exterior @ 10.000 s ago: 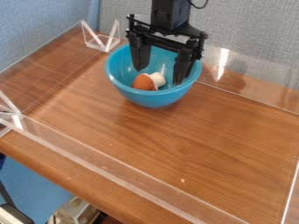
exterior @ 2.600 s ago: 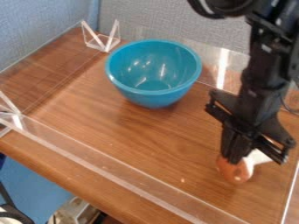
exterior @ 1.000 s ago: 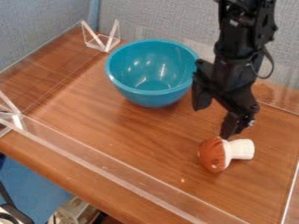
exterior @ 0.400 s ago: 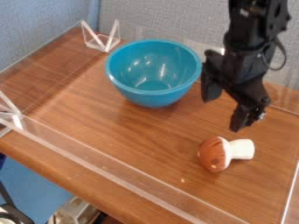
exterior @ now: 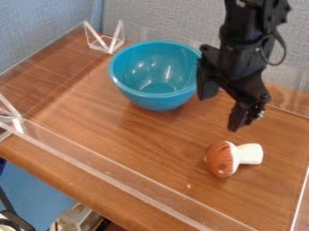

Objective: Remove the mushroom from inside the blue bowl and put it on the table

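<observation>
The black gripper (exterior: pixel 230 101) hangs above the table (exterior: pixel 108 117) with its two fingers (exterior: pixel 247 110) pointing down. The jaws stand wide apart and there is nothing between them. It is to the right of the blue bowl (exterior: pixel 158 75), and in the picture one finger overlaps the right rim of the bowl. The black arm goes up from the gripper and leaves the top edge of the picture.

The mushroom (exterior: pixel 232 156) lies on its side on the wood-grain table, in front of the gripper and not touching it. Its reddish-brown cap points to the left and its short white stem points to the right. It is well outside the bowl, near the right front part of the table.

The bowl is upright and nothing is seen inside it. Low clear acrylic walls (exterior: pixel 145 199) run along the table edges.
</observation>
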Controlling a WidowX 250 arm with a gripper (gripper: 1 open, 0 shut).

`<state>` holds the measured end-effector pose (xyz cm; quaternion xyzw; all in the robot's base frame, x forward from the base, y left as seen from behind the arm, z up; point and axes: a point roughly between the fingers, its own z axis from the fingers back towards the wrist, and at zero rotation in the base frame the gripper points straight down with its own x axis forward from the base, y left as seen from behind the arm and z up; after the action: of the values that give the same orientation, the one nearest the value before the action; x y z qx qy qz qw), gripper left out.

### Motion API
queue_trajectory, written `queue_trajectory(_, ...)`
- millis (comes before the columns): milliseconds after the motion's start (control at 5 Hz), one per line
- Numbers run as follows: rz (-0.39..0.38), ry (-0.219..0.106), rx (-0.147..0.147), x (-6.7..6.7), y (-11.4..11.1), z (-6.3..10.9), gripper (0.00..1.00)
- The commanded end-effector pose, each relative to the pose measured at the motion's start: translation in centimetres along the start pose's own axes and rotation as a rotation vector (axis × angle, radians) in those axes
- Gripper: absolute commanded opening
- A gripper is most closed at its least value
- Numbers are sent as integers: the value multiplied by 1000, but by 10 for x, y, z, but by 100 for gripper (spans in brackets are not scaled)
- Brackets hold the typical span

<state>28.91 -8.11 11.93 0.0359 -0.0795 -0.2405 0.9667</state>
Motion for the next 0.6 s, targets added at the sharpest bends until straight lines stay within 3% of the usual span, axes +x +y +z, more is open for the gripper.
queue_trajectory(0, 41, -62, 24, 2, 0, 33, 100)
queue_trajectory(400, 52, -64, 11, -10, 16, 42, 100)
